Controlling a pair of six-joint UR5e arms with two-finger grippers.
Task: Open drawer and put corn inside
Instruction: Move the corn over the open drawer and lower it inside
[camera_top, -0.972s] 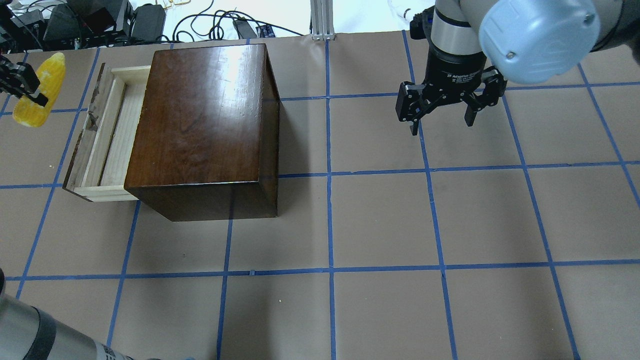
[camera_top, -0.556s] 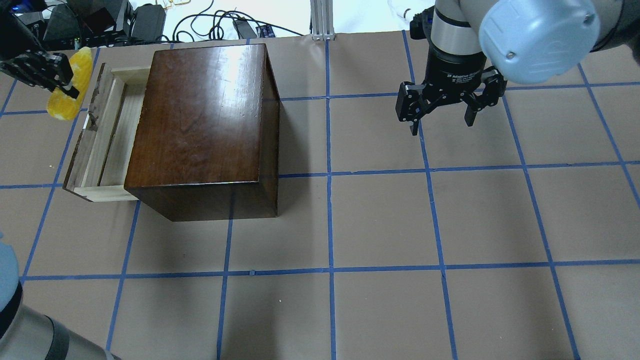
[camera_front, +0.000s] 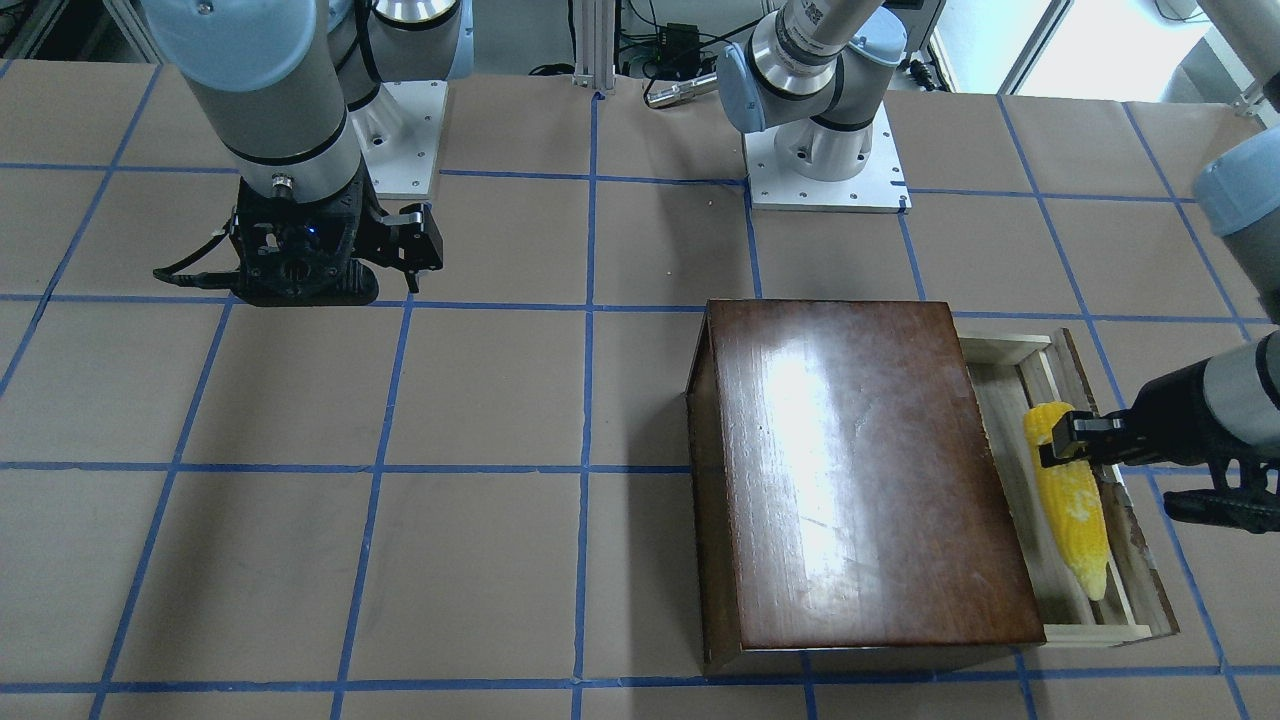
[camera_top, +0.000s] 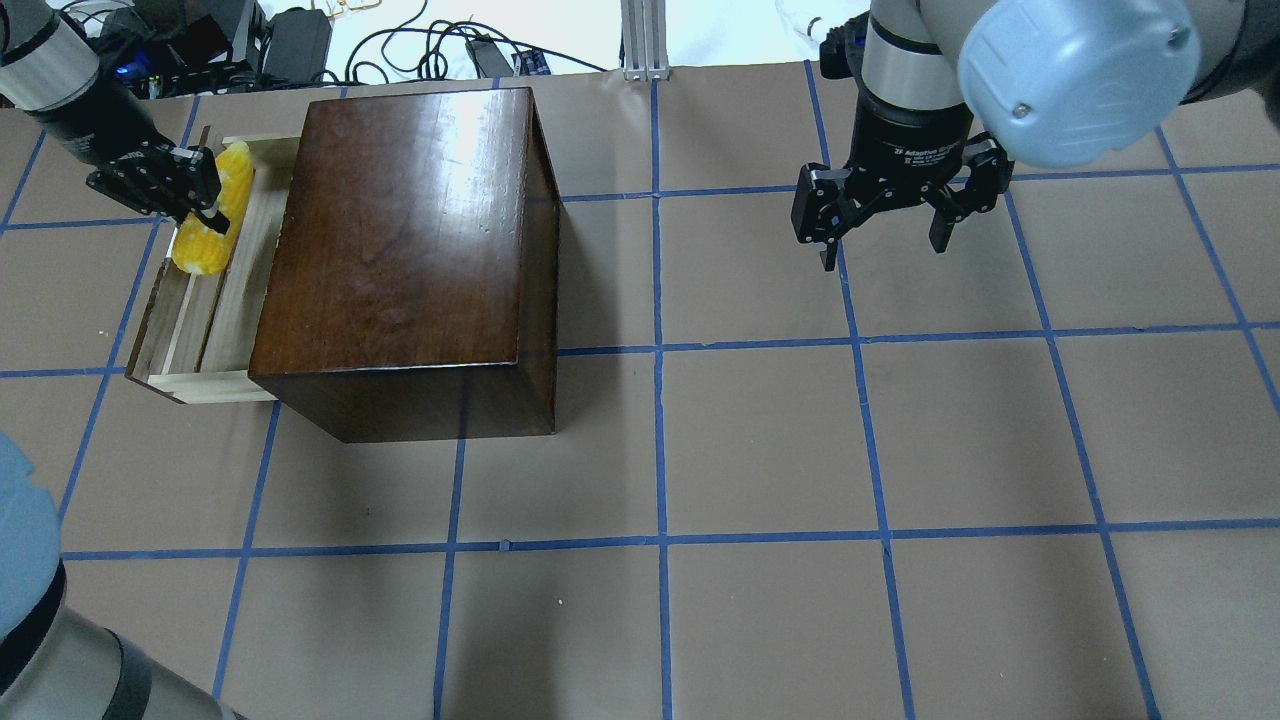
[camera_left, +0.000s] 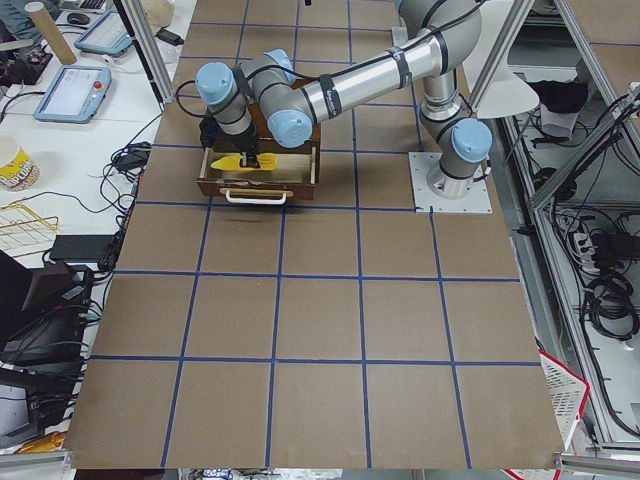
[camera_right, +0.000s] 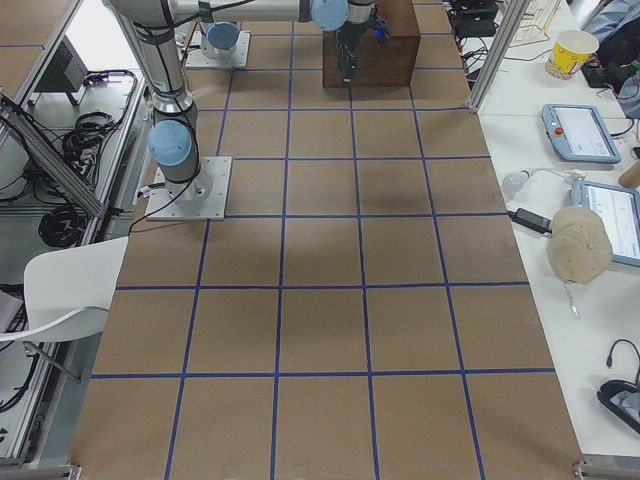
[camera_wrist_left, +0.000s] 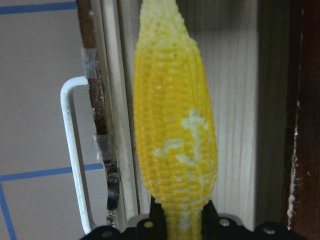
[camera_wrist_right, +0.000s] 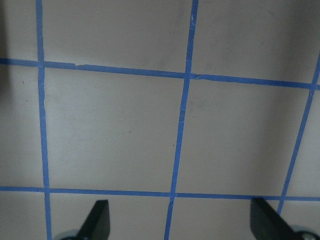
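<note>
The yellow husked corn cob (camera_top: 204, 246) is clamped at its thick end by the left gripper (camera_top: 210, 196), over the pale-wood drawer (camera_top: 212, 385); the right gripper (camera_top: 884, 255) is held spread wide.

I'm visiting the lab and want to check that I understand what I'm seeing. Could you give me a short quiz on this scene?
1. True or false: the drawer is pulled out of the wooden box.
2. What is the left hand holding over the drawer?
A) the corn
B) a spoon
C) nothing
3. Fill the gap: the right hand, well away from the wooden box, is ____ (open or shut).

Key: 1 true; 2 A; 3 open.
</note>
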